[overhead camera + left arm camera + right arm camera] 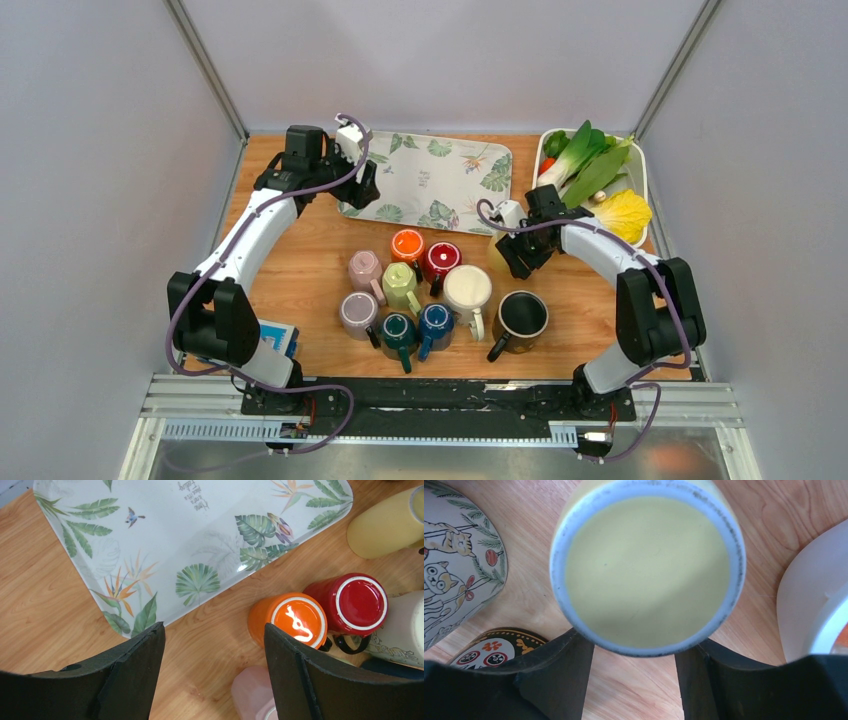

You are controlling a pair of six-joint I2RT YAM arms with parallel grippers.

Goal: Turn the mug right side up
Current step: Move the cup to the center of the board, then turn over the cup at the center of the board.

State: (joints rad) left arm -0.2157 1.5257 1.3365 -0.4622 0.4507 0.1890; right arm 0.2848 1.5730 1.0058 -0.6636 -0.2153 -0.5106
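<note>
Right gripper (512,252) is at the handle side of the pale yellow ceramic mug (646,570) standing base-up on the wooden counter (754,540), jaws half spread for what we judge a flipping grasp, though we cannot confirm contact.

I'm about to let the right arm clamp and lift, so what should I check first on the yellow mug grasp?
1. Yellow mug has its handle side toward the right gripper fingers: ok.
2. Mug is upside down, base facing the wrist camera, so it needs turning: ok.
3. Fingers firmly gripping the mug: cannot tell.
4. Space around the mug: ok. The cat-print mug and the white container are close but apart from it.
5. Left gripper is open, holding nothing, and away over the edge of the leaf-print tray: ok.
</note>
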